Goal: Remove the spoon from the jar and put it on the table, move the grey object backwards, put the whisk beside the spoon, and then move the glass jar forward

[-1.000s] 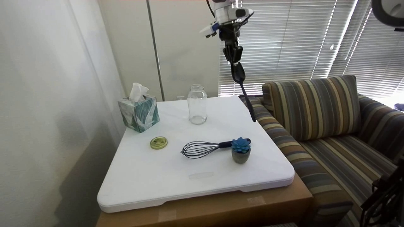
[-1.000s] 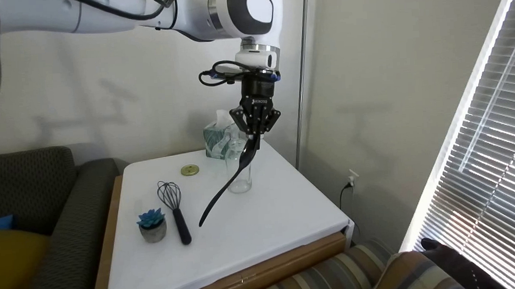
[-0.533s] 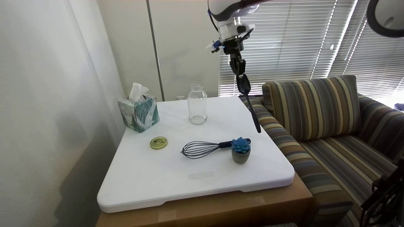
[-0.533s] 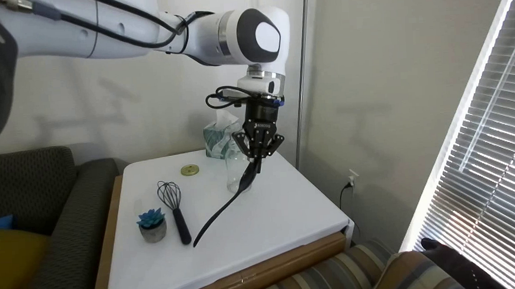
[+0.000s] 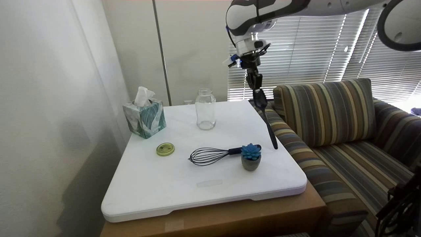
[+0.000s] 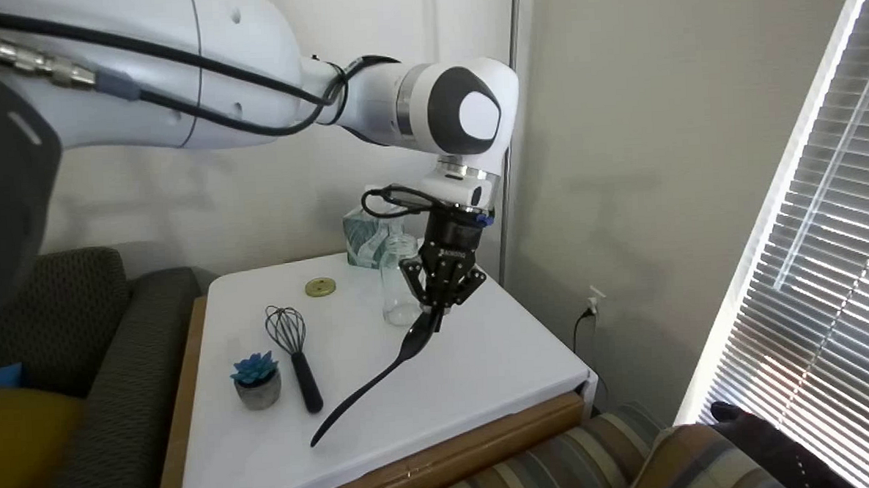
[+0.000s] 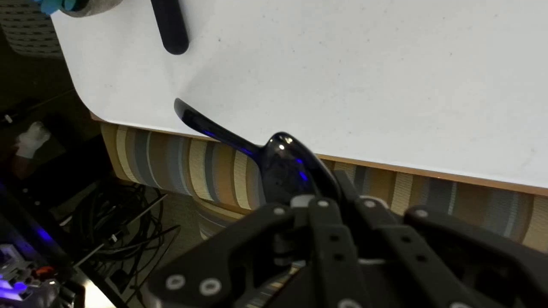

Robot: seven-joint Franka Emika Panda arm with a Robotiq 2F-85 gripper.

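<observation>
My gripper (image 5: 257,89) (image 6: 440,318) (image 7: 330,193) is shut on the head of the black spoon (image 5: 269,130) (image 6: 378,378) (image 7: 282,169). The spoon's handle slants down over the right part of the white table (image 5: 177,187) (image 6: 391,429) (image 7: 351,85); I cannot tell if its end touches. The empty glass jar (image 5: 206,113) (image 6: 398,293) stands upright towards the back, partly behind the gripper in an exterior view. The whisk (image 5: 210,155) (image 6: 305,378) (image 7: 171,25) lies flat. The grey object, a pot with a blue succulent (image 5: 251,162) (image 6: 258,391) (image 7: 92,6), stands beside the whisk's handle.
A teal tissue box (image 5: 146,118) (image 6: 365,240) stands near the wall. A yellow-green lid (image 5: 165,149) (image 6: 320,286) lies on the table. A striped armchair (image 5: 306,158) (image 7: 214,171) adjoins the table edge under the spoon and gripper.
My gripper has moved down with the spoon, and slightly rightwards in one exterior view. The spoon's handle end has come down close to the tabletop. The other objects have not moved.
</observation>
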